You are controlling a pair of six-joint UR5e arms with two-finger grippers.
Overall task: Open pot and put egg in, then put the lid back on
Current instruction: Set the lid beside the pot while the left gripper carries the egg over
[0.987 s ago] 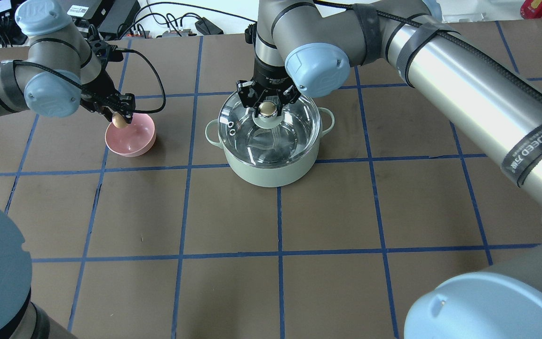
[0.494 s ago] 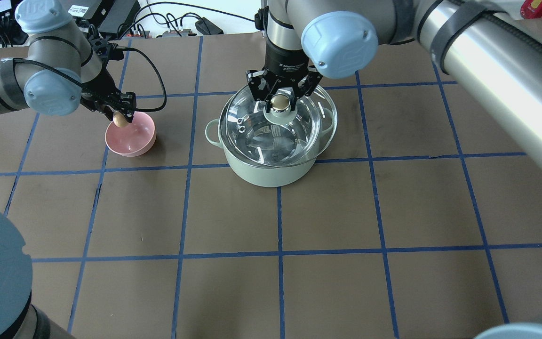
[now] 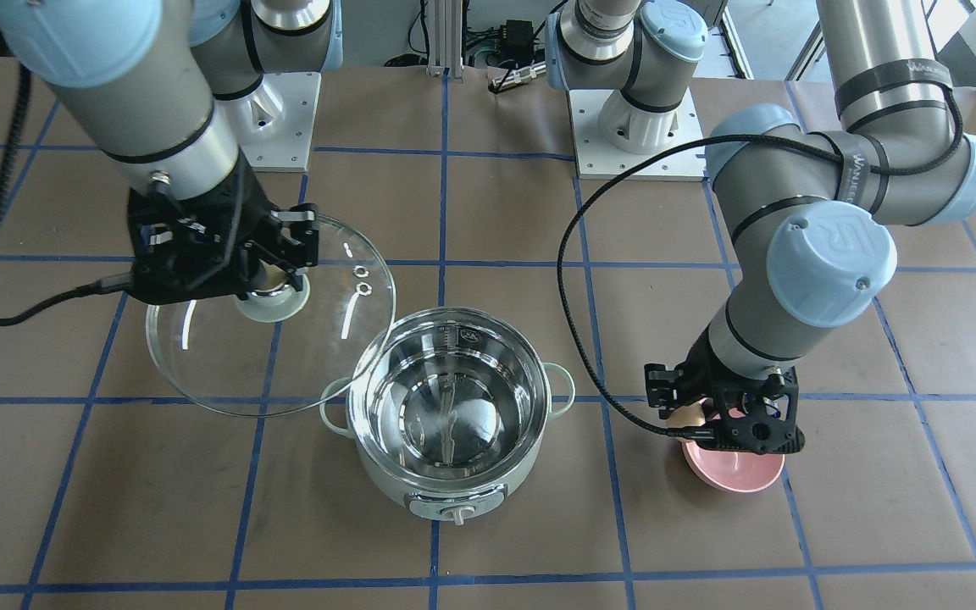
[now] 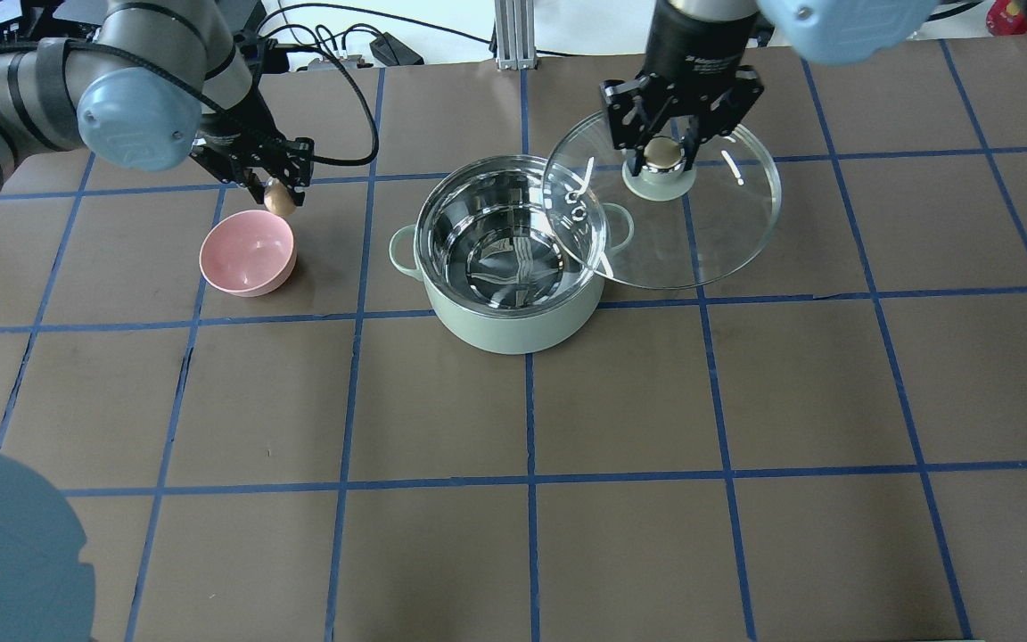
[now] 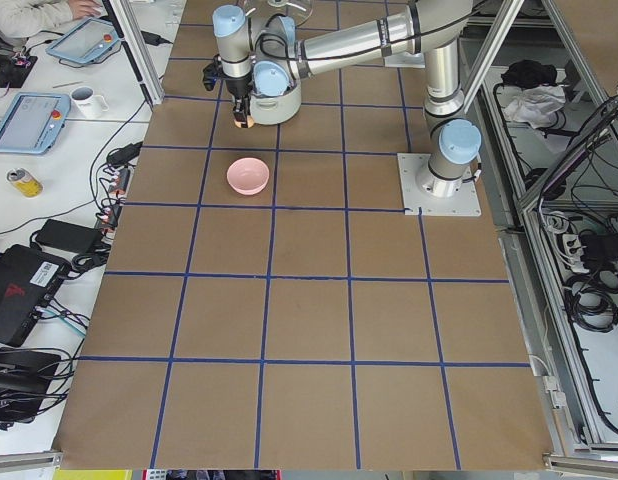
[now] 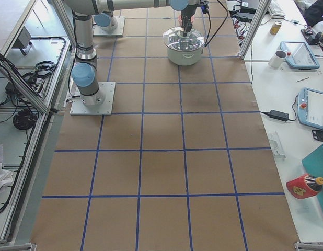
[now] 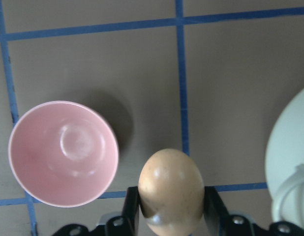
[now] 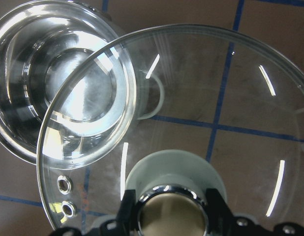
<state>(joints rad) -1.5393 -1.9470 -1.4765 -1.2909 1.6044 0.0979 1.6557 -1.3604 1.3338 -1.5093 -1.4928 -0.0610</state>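
The pale-green pot [image 4: 513, 308] [image 3: 446, 487] stands open at the table's middle, its steel inside bare. My right gripper [image 4: 663, 153] [image 3: 272, 284] is shut on the knob of the clear glass lid [image 4: 701, 241] [image 3: 217, 364] and holds it raised, off to the pot's side, its edge overlapping the rim [image 8: 68, 162]. My left gripper [image 4: 280, 198] [image 3: 691, 417] is shut on the tan egg [image 7: 171, 189] [image 4: 279, 201] and holds it above the table, between the pink bowl and the pot.
A pink bowl [image 4: 246, 254] [image 7: 63, 152] [image 3: 734, 474] sits empty left of the pot, below the left gripper. Blue tape lines grid the brown table. Cables run along the table's back edge [image 4: 344, 45].
My right gripper has lifted the lid off the pot and carried it to the right. My left gripper has raised the egg out of the pink bowl and moved it toward the pot.
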